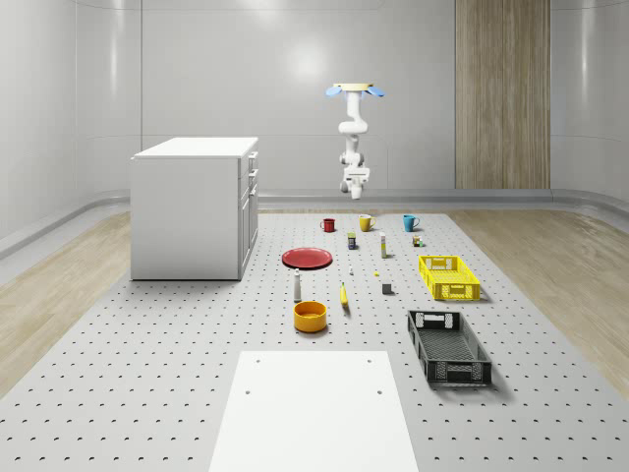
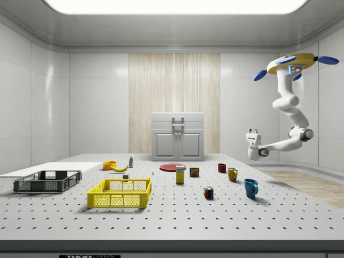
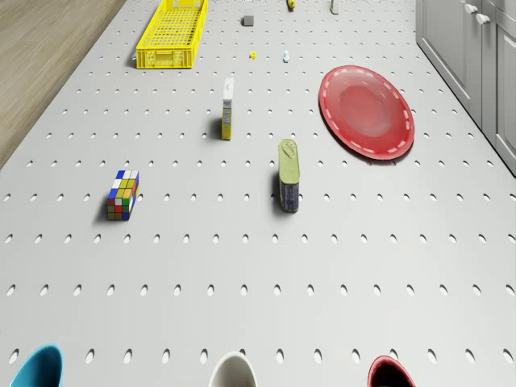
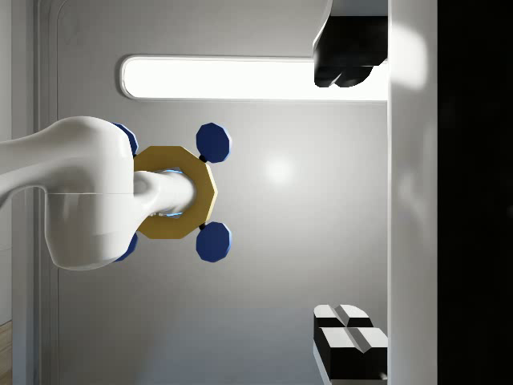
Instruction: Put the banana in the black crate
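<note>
No legible text, label or number on any object except "THORLABS" on the table's front edge (printing on the packages indecipherable)

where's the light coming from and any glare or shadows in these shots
Side view: a ceiling light panel glows overhead, and the yellow crate casts a soft shadow. Wrist view: a bright light strip washes out, with a faint glare spot on the wall. Drone view: the can throws a short shadow.
</note>
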Robot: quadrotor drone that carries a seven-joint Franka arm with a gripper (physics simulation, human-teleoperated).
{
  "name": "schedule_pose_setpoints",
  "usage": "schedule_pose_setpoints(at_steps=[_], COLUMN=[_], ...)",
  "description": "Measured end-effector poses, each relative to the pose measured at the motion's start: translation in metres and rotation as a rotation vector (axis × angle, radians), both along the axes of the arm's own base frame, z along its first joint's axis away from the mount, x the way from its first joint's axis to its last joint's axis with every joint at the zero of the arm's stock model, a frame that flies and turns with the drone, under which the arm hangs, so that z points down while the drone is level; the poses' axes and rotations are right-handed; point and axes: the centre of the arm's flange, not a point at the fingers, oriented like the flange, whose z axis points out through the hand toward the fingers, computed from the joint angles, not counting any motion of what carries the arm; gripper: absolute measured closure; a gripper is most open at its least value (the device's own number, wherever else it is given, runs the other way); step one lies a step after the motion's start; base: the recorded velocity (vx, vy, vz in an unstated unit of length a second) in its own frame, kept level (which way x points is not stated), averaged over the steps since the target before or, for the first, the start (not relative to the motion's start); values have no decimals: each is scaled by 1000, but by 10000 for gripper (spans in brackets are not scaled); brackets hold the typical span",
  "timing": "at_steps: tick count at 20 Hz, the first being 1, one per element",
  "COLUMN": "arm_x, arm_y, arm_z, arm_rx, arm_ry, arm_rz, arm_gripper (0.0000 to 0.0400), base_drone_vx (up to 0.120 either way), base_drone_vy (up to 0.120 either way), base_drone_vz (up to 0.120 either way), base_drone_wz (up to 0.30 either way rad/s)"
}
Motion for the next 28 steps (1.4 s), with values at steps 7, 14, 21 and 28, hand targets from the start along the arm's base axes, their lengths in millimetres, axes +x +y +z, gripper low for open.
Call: schedule_pose_setpoints(at_steps=[7,14,21,28], arm_x=[0,-1,-2,-2], arm_y=[0,0,1,5], arm_z=[0,0,0,0], arm_rx=[-1,-4,-14,-47], arm_ry=[-5,-11,-16,-21], arm_rz=[0,0,0,-1], arm_gripper=[0,0,0,0], base_drone_vx=[120,120,120,120], base_drone_vy=[-120,-120,-120,-120], base_drone_vz=[0,0,0,0], base_drone_wz=[0,0,0,0])
